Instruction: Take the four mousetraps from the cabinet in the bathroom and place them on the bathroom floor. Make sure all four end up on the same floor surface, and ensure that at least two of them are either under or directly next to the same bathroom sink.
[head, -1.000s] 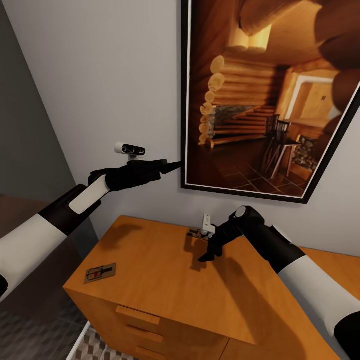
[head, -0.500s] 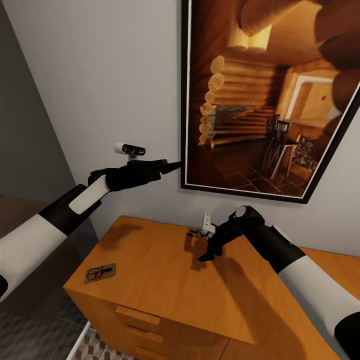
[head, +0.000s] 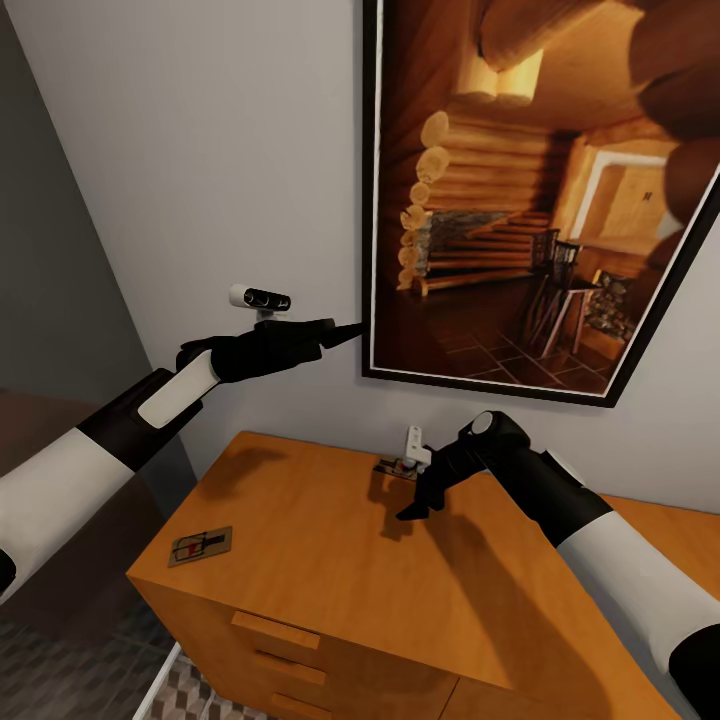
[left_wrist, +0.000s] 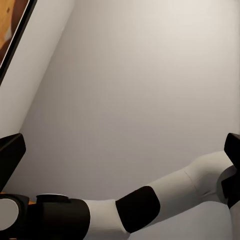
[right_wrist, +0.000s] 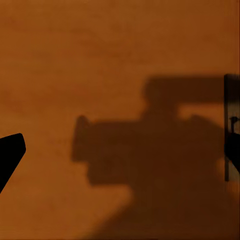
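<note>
Orange-brown wood: the cabinet (head: 330, 560) top is your working surface, and your landmark. One mousetrap (head: 201, 546) lies flat near the cabinet's front left corner, untouched. A second mousetrap (head: 391, 467) sits toward the back of the cabinet top, close to the wall under the framed picture (head: 545, 190), partly hidden behind your right wrist camera.

Your right gripper (head: 412, 512) hangs above the cabinet top, just in front of that back trap, tips pointing down. In the right wrist view the jaws stand wide apart over bare wood, with the trap's edge (right_wrist: 231, 127) right beside one fingertip, not between them.

Your left gripper (head: 335, 330) is held high above the cabinet, aimed at the wall beside the picture frame; whether its jaws are apart or together you cannot tell from the head view, though the left wrist view suggests apart.

Step in hand, as judged: lining up a pick on the back trap. Next move calls for shifting the right gripper toward the wall until the trap is centred, then lowering. Bathroom floor (head: 185, 690) tiles show below the cabinet's left front.
</note>
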